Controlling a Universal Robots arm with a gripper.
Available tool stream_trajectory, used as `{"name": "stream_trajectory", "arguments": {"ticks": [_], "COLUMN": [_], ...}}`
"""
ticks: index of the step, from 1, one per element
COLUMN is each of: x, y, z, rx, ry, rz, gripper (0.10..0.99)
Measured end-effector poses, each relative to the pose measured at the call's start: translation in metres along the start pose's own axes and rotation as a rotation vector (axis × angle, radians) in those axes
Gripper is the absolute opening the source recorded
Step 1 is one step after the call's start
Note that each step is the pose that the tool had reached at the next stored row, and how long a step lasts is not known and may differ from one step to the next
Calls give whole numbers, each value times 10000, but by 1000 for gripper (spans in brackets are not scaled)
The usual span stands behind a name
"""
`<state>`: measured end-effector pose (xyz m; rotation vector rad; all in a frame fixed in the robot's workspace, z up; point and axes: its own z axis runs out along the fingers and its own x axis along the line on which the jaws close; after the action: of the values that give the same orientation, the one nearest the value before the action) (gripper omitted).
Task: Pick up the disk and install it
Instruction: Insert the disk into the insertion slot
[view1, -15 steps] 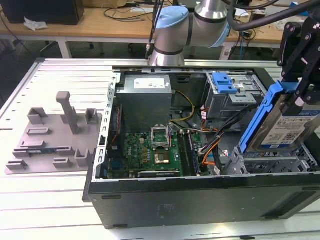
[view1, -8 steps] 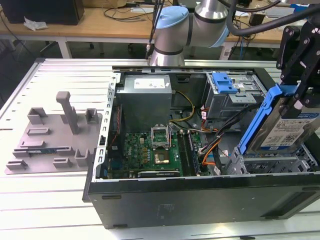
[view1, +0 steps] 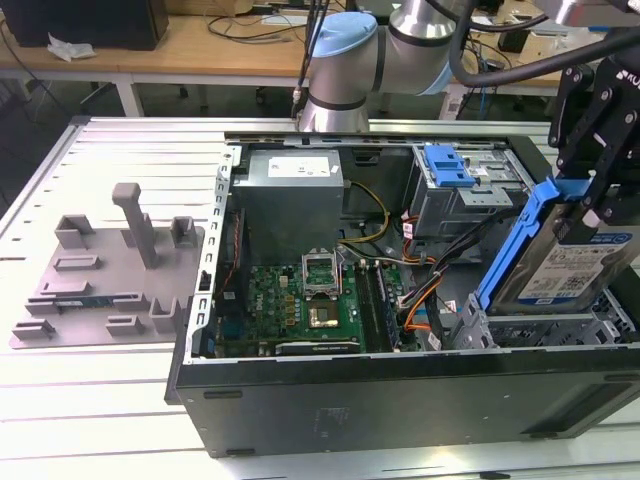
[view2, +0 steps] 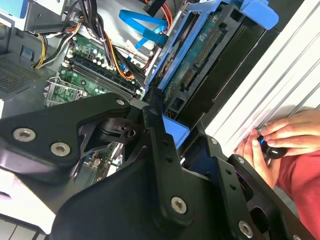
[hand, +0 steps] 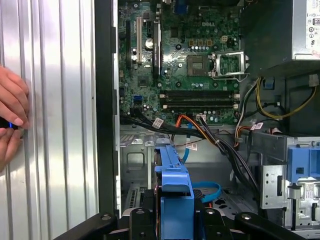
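Note:
The disk (view1: 565, 268), a silver drive with a white-and-blue label in a blue carrier bracket (view1: 512, 245), hangs tilted over the drive bay (view1: 540, 325) at the exterior view's right end of the open computer case (view1: 400, 400). My gripper (view1: 588, 198) is half open around the carrier's upper end. The disk's lower end reaches down among the bay's metal walls. The first wrist view looks along the disk's blue carrier (hand: 175, 182) from above the gripper (hand: 175, 220). In the second wrist view the disk (view2: 200, 55) shows its circuit-board side beyond a black finger (view2: 156, 112).
Inside the case lie the motherboard (view1: 300, 300), the grey power supply box (view1: 290, 195), a blue latch panel (view1: 447, 165) and orange and black cables (view1: 425, 300). A grey fixture plate (view1: 110, 270) sits at the exterior view's left. A person's hands (view2: 275, 145) rest on the table beside the case.

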<state>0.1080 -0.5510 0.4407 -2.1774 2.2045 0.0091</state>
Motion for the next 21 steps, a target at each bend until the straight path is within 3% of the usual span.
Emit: {"name": "stream_trajectory", "arguments": {"ticks": [21], "x": [73], "y": [5], "z": [226], "rx": [0], "ry": [-1], "rz": [-10], "gripper": [369]}}
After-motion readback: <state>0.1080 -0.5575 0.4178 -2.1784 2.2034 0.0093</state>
